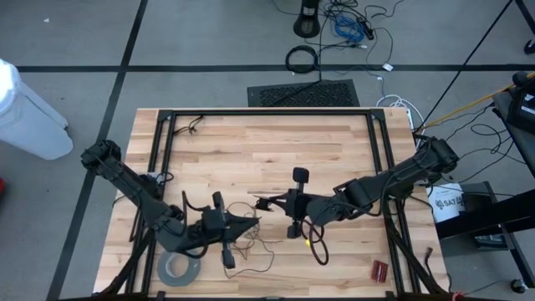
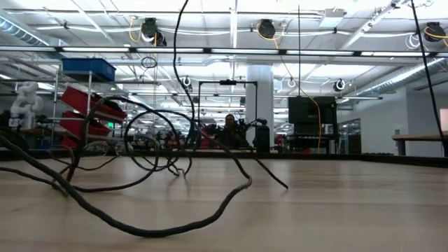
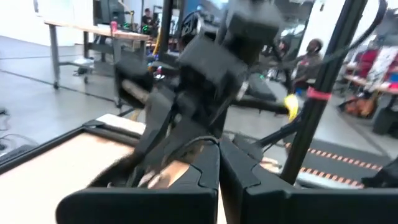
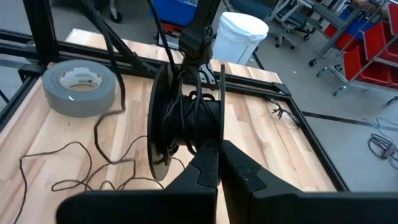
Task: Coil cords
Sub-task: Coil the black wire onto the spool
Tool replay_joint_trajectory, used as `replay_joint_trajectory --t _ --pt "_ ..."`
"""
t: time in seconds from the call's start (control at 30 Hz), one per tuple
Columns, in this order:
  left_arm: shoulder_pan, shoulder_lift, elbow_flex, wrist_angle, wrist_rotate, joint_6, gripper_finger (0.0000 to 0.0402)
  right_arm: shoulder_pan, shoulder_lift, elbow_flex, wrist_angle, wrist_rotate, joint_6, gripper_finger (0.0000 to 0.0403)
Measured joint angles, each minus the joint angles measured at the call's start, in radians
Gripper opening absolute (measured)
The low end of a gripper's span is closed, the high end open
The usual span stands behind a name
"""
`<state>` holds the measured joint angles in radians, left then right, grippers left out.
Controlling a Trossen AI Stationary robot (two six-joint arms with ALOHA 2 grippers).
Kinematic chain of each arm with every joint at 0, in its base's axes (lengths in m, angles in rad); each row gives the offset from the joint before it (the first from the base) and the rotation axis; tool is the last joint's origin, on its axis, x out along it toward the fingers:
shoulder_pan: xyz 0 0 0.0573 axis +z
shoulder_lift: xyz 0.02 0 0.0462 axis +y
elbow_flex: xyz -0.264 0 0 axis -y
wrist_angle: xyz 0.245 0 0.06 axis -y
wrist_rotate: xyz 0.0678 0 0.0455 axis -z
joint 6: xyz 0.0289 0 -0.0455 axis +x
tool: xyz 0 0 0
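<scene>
Wooden table (image 1: 334,142), left gripper (image 1: 251,219) clenched on thin wire (image 1: 251,249); right gripper (image 1: 266,202) clenched beside black disc (image 4: 163,124)

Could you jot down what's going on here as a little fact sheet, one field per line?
Surface: wooden table
Left gripper: fingers shut, near the table's middle
Right gripper: fingers shut, facing the left one
Spool: round black disc with dark wire wound on it, just ahead of the right gripper
Thin wire: loose squiggles on the wood
Tape roll: grey, lying flat at the front left
</scene>
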<state>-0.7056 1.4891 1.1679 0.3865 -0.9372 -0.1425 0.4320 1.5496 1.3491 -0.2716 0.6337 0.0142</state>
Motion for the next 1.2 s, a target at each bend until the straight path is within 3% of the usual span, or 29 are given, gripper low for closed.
replay_joint_trajectory --t 0.53,1.2 --pt "0.079 0.069 0.0 0.164 0.208 0.044 0.0001 -0.021 0.031 0.0 -0.002 0.016 0.0 0.0" --pt "0.14 0.185 0.0 0.156 0.229 0.025 0.0001 -0.02 0.013 -0.002 0.006 -0.034 0.015 0.0"
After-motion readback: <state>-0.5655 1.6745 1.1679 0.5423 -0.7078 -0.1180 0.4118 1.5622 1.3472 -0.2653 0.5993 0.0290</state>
